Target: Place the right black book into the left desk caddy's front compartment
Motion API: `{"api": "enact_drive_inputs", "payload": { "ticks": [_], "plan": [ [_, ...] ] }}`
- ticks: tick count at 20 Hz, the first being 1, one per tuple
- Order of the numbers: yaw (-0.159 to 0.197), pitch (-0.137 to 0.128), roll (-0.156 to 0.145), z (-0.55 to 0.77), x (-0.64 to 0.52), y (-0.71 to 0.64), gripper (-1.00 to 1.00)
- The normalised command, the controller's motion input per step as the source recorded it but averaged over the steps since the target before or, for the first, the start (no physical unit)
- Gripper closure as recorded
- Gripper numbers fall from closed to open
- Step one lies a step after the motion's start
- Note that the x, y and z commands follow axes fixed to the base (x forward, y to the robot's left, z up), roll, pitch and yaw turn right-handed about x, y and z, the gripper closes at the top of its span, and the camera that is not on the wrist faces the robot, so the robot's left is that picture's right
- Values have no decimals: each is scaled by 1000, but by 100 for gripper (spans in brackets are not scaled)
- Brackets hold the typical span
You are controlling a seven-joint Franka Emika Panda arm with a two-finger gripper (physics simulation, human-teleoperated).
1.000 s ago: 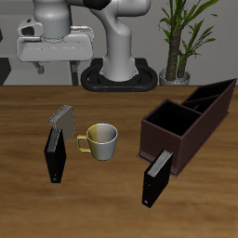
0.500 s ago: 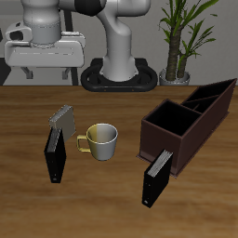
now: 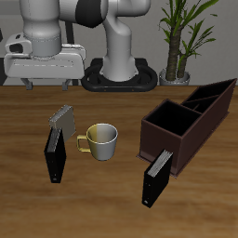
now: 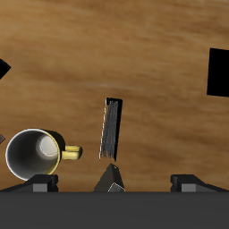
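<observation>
Two slim black books (image 3: 58, 144) (image 3: 156, 177) upright; boxy maroon caddy (image 3: 191, 124); gripper (image 3: 46, 82) jaws apart, empty.

Right black book (image 3: 58, 146) upright beside mug (image 3: 101, 139), second black book (image 3: 155, 178) fronting left desk caddy (image 3: 186, 125)

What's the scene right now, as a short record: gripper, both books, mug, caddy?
gripper: open, empty, raised above the table, farther back than the right black book
right black book: upright on the table beside the mug, not gripped
other black book: upright, close to the caddy
mug: upright, between the books
left desk caddy: no book seen in front compartment
</observation>
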Motion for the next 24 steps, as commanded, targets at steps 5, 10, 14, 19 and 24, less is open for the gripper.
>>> {"api": "enact_drive_inputs", "payload": {
  "ticks": [5,10,14,19,24],
  "plan": [
    [-18,-12,-4,-231,166,117,-100],
    [-11,9,-3,-214,102,-17,-100],
    [-7,1,-7,-173,53,-38,-100],
    [-6,24,-7,-270,57,-44,-100],
    [-16,21,-33,-322,37,-121,-100]
  ]
}}
